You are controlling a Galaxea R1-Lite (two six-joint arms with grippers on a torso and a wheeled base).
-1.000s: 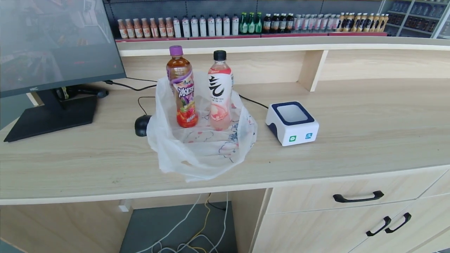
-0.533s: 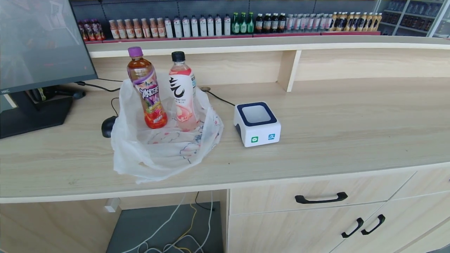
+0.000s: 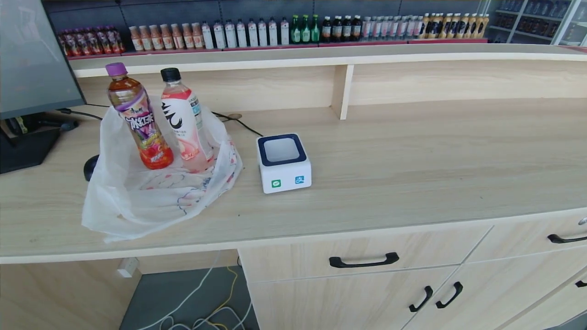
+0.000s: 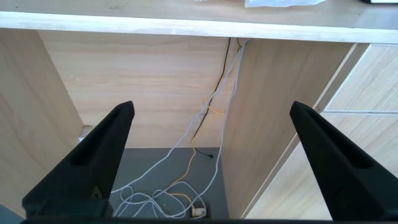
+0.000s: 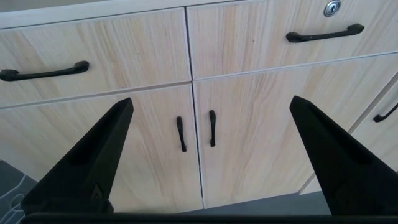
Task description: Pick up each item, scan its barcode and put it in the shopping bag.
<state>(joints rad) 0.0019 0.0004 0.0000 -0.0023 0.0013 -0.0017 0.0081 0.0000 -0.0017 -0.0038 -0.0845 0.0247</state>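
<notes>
At left of the head view, a purple-capped bottle point(image 3: 140, 123) and a black-capped bottle point(image 3: 183, 123) stand upright in the shopping bag point(image 3: 137, 201) on the tabletop point(image 3: 412, 160), with the scanner point(image 3: 283, 162) just beside. Full and smooth, they are likely heavy and slippery, best gripped mid-body. Left wrist view: the left gripper point(image 4: 211, 107) is spread wide and empty. Right wrist view: the right gripper point(image 5: 211, 101) is likewise spread, facing drawers point(image 5: 93, 56).

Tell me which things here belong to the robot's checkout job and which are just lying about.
Belong to the job: purple-capped bottle and black-capped bottle, both standing in the shopping bag; the scanner beside it.
Just lying about: monitor, mouse, dangling cables, rows of bottles at the back.
</notes>
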